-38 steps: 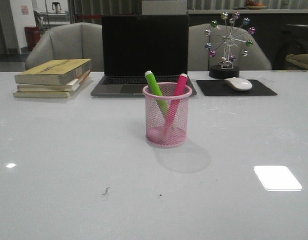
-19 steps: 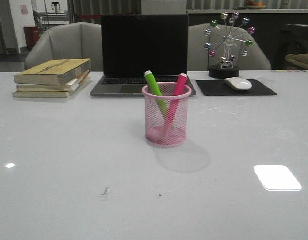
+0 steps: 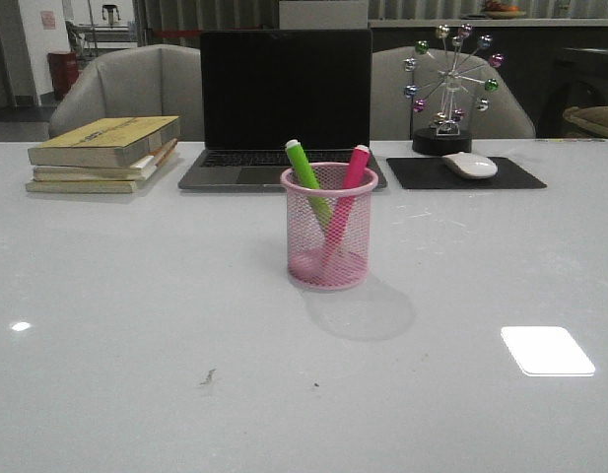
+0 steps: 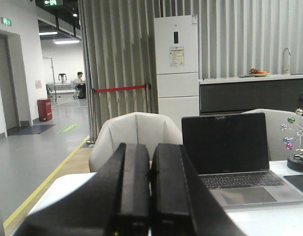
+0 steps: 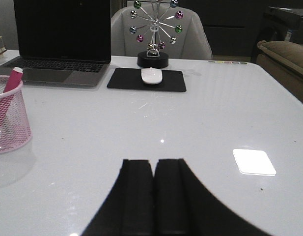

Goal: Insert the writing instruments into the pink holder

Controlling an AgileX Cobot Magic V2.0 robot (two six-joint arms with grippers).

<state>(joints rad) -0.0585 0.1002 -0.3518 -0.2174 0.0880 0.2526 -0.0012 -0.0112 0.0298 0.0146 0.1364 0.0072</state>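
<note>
While both highlighters lean inside the pink holder [image 3: 329, 227] at table centre, the green highlighter [image 3: 307, 179] tips toward eleven o'clock and the pink highlighter [image 3: 349, 187] toward one. Left gripper [image 4: 150, 196] and right gripper [image 5: 153, 196] have fingers pressed together, empty.

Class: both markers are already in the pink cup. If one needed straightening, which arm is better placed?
Right, probably: the cup shows in the right gripper's view; the left gripper's shows none.

2 highlighters [image 3: 305, 172], 1 pink holder [image 3: 329, 236], 3 books [image 3: 101, 155], 1 laptop [image 3: 284, 99]
</note>
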